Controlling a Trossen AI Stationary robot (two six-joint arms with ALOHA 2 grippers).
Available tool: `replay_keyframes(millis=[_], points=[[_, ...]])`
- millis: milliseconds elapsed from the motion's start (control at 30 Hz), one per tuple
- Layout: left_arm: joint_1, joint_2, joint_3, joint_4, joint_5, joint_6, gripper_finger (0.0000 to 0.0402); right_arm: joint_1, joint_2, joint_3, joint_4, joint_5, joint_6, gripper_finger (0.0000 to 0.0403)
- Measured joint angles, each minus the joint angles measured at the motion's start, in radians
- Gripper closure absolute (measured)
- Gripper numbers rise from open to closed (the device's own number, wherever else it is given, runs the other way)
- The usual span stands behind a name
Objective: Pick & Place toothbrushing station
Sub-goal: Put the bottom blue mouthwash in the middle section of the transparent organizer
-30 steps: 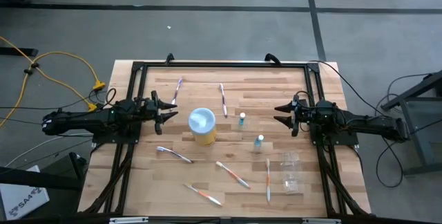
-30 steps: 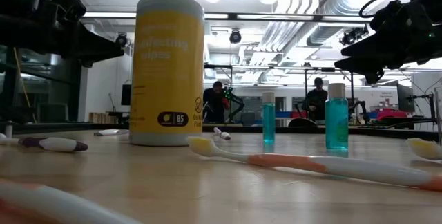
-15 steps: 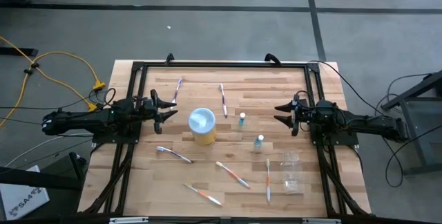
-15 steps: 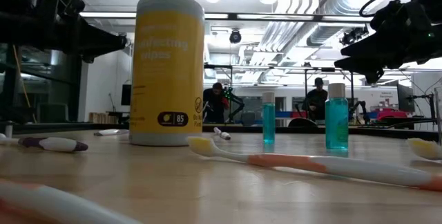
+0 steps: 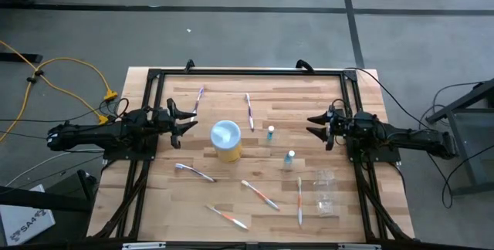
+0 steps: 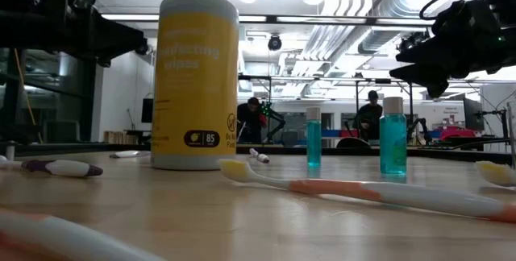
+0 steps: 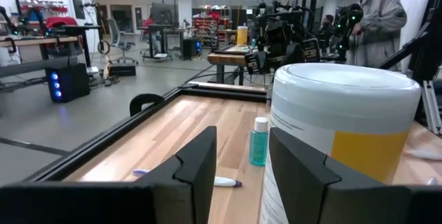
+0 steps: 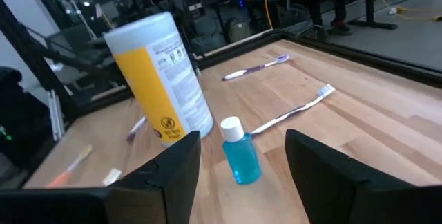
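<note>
- The left gripper (image 5: pixel 185 121) hovers above the tabletop (image 5: pixel 231 200) near its left edge, fingers spread and holding nothing; the right gripper (image 5: pixel 317 126) hovers near the right edge, likewise spread and empty
- The clear holder cup (image 5: pixel 325 192) lies toward the front right corner, apparently on its side, though its outline is hard to read
- Two teal bottles stand upright near the middle: one (image 5: pixel 270 132) closer to the back edge, the other (image 5: pixel 289 157) just in front of it and nearer the right gripper; the right wrist view faces a bottle (image 8: pixel 239 151) directly
- Toothbrushes lie scattered: two purple-and-white ones (image 5: pixel 249 110) toward the back edge, a purple-and-white one (image 5: pixel 194 173) left of centre, and three orange-handled ones (image 5: pixel 260 194) (image 5: pixel 299 200) (image 5: pixel 226 217) toward the front edge
- A yellow wipes canister (image 5: pixel 225 140) stands mid-table, just beside the left gripper's reach, and does not seem part of the station
- Nothing is grasped yet, so the step in hand looks like choosing a first item; the right gripper seems best placed for the nearer bottle
- To do it well: come down over the cap, close across the narrow body, keep it upright, and steer clear of the canister
- The cup probably needs standing up before brushes can go in
</note>
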Motion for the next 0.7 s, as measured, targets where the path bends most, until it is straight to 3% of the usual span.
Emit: replay_keyframes(millis=[300, 700], points=[[0.0, 0.0, 0.0, 0.0, 0.0, 0.016, 0.0271, 0.0, 0.0, 0.0, 0.023, 0.092, 0.088, 0.0199], [0.0, 0.0, 0.0, 0.0, 0.0, -0.158, 0.0271, 0.0, 0.008, 0.01, 0.131, -0.043, 0.077, 0.0199]])
